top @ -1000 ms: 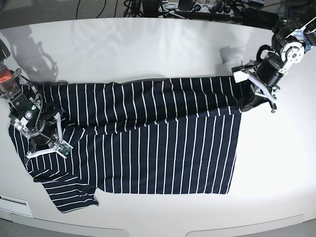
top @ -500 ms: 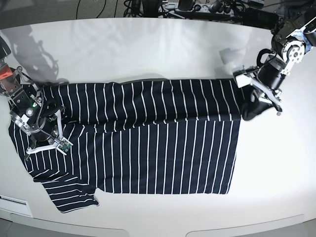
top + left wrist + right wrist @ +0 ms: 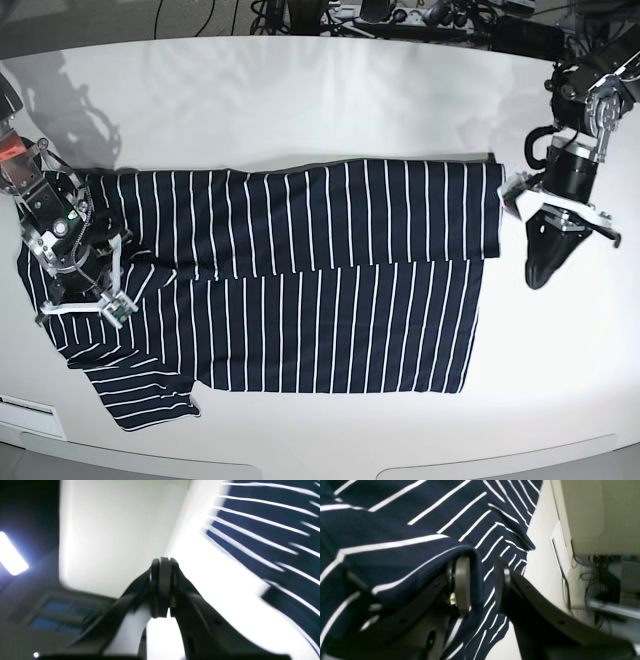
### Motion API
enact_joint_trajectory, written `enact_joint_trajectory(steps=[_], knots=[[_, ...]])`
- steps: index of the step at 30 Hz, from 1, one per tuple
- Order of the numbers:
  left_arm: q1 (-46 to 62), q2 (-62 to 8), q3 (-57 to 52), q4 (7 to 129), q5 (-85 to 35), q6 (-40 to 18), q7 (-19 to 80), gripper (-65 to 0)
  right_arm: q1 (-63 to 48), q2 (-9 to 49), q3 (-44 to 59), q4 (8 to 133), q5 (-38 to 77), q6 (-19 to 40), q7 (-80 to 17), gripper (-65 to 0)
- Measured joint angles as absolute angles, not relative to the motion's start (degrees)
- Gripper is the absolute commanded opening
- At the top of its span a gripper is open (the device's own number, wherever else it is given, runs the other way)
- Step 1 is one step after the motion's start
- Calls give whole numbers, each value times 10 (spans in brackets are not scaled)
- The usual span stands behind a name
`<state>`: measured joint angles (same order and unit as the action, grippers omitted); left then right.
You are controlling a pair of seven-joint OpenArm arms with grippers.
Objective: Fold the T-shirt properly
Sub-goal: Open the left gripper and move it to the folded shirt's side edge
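1. The T-shirt (image 3: 300, 280) lies spread across the white desk (image 3: 300, 100), its upper long edge folded down over the body; one sleeve pokes out at the near left corner.
2. The right end effector (image 3: 481, 585) sits on the shirt's left end. Its jaws stand part open, with a fold of striped cloth draped over one finger and lying in the gap, not pinched.
3. The left end effector (image 3: 162, 587) hangs off the shirt's right edge, over bare desk, jaws pressed together on nothing.
4. Risk: if the right arm pulls away while the fold hangs on its finger, the cloth could drag and rumple the left end further. The loose sleeve could spoil the next fold if left sticking out.
5. Hard to make out: the left wrist view is blurred, and the base view hides the cloth under the right end effector.
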<state>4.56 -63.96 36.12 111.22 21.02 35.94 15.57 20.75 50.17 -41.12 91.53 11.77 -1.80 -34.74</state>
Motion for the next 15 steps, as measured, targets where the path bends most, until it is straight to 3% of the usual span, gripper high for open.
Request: enact_joint_trajectory(steps=[1,2,8,11,12,15], knots=[[45,-640,360,1112,212,360,145,-650,208,501,-411,915,114,-51,-347,-625],[45,-640,360,1113,212,359,132,-650,208,501,-411,915,109,-74,-347,-650],[44,-639,360,1129,169,357,113,-650,209,501,-410,915,58,-123,-346,-650],[44,-640,360,1129,153,335,114,-650,210,502,-409,915,93,-92,-352,-650],[44,-639,360,1129,154,323,114,-650,209,501,-409,915,105,-66,-352,-623],[44,-640,360,1129,154,306,114,-650,208,501,-409,915,144,-12,-352,-434]])
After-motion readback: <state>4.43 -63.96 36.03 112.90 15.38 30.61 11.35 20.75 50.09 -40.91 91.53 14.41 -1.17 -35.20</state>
